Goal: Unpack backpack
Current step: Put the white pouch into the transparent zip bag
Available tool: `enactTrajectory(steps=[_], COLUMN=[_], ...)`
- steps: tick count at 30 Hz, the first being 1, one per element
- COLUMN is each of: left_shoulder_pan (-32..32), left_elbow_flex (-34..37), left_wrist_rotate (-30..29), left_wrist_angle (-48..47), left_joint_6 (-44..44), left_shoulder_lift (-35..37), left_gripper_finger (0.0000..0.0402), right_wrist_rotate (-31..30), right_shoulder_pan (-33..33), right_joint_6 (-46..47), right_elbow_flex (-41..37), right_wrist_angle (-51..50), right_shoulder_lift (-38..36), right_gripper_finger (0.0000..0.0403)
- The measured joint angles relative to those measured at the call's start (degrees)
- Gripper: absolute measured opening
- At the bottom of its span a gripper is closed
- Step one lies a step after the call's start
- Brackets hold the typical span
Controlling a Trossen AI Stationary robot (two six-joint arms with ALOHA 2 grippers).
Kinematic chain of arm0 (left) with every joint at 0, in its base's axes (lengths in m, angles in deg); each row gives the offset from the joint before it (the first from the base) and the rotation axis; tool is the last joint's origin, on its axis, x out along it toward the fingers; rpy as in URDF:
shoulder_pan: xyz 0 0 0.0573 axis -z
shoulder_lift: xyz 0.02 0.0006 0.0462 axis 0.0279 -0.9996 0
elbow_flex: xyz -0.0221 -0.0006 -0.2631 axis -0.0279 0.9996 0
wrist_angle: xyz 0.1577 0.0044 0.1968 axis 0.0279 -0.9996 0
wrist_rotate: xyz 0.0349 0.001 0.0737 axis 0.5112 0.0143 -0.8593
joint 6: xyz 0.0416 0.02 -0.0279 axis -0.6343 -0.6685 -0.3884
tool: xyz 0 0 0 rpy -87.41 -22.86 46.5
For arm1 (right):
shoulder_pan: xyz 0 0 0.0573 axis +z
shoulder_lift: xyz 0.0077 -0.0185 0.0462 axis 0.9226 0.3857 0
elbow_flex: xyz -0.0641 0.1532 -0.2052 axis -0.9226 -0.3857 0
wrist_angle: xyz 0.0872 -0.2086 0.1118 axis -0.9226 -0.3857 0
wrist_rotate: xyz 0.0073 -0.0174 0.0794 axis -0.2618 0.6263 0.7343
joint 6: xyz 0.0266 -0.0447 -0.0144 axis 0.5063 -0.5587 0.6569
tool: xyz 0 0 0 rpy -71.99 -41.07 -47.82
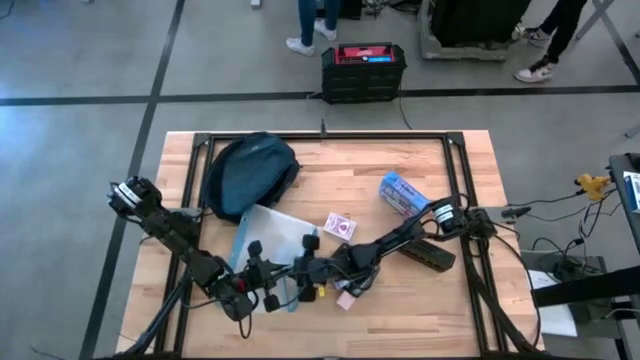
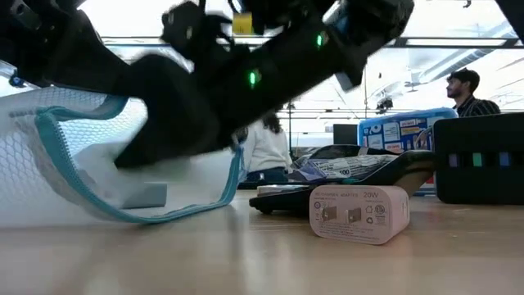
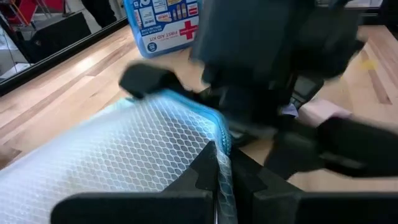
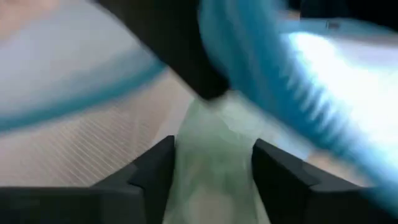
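The left gripper [image 3: 217,186] is pinched fully closed on the teal-zippered edge of the mesh pouch [image 1: 268,240], and that grip looks like an anchor: it holds the rim up and steady, so the mouth stays lifted off the table [image 1: 420,310] and open for the other arm. In the low view the pouch [image 2: 74,164] stands with its zipper looping down to the wood, which fits this.

The right gripper [image 4: 214,180] sits at that mouth, just across from the left jaws. Its fingers stand partly apart, with something pale and greenish between them; whether they grip it or have let it go I cannot tell, as the view is too smeared. I judge this arm is working at the pouch's contents or its opening while the left one holds it still.

The backpack [image 1: 250,172] lies well behind both sets of jaws, at the far left of the table, slumped and untouched by either arm. Things that seem to have come out of it lie spread around: a pink charger [image 2: 359,213] just in front of the right jaws, a small card box [image 1: 340,226] beyond them, a first-aid kit [image 1: 402,193] farther off to the right, and a black case [image 1: 428,254] under the right arm. Spreading them leaves each easy to reach.
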Motion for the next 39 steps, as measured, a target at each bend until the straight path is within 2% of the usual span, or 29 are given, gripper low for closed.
enactTrajectory(steps=[5,8,12,15,18,21,24,28,29,32,34,37,39], left_shoulder_pan=[-0.03,-0.03,-0.02,-0.10,-0.27,-0.42,-0.44,-0.42,-0.42,-0.46,-0.46,-0.48,-0.48], left_elbow_flex=[0.00,0.00,0.00,0.00,0.02,0.02,0.02,0.02,0.02,0.02,0.02,0.02,0.02], left_wrist_rotate=[0.00,-0.02,-0.09,-0.30,-1.10,-1.05,1.48,3.31,3.34,3.41,3.41,3.37,3.41], left_wrist_angle=[0.04,0.06,0.00,-0.09,-0.06,0.41,1.49,3.07,3.30,3.51,3.89,4.15,4.15], left_joint_6=[0.10,0.16,0.20,0.20,0.20,0.22,0.15,-1.56,-1.97,-2.64,-2.72,-2.75,-2.75], left_shoulder_lift=[0.00,0.00,0.00,0.00,0.00,0.00,0.00,0.00,0.00,0.00,0.00,0.00,0.00], left_gripper_finger=[0.0000,0.0000,0.0000,0.0000,0.0000,0.0000,0.0000,0.0000,0.0000,0.0000,0.0000,0.0000,0.0000], right_wrist_rotate=[-0.15,-1.74,-0.94,4.22,11.38,15.14,15.50,16.50,16.93,16.91,13.43,-1.11,-5.71], right_shoulder_pan=[0.28,0.32,1.04,2.21,3.04,3.37,3.43,2.58,2.26,1.54,0.99,0.16,-0.19], right_joint_6=[0.13,1.95,3.11,1.15,-1.11,-4.27,-6.10,-6.94,-7.19,-6.99,-6.83,-6.19,-5.53], right_elbow_flex=[0.09,0.06,0.06,0.06,-0.17,-0.60,-0.59,-0.59,-0.59,-0.53,-0.05,0.11,0.01], right_wrist_angle=[-2.14,-5.30,-12.83,-19.61,-22.81,-21.56,-19.55,-17.45,-16.40,-11.58,-8.64,-7.65,-8.13], right_shoulder_lift=[-1.46,-2.40,-4.95,-7.22,-8.00,-7.04,-5.04,-2.38,-1.75,-0.36,0.48,0.72,0.44], right_gripper_finger=[0.0295,0.0326,0.0336,0.0326,0.0300,0.0251,0.0170,0.0035,0.0018,0.0018,0.0012,0.0003,0.0006])
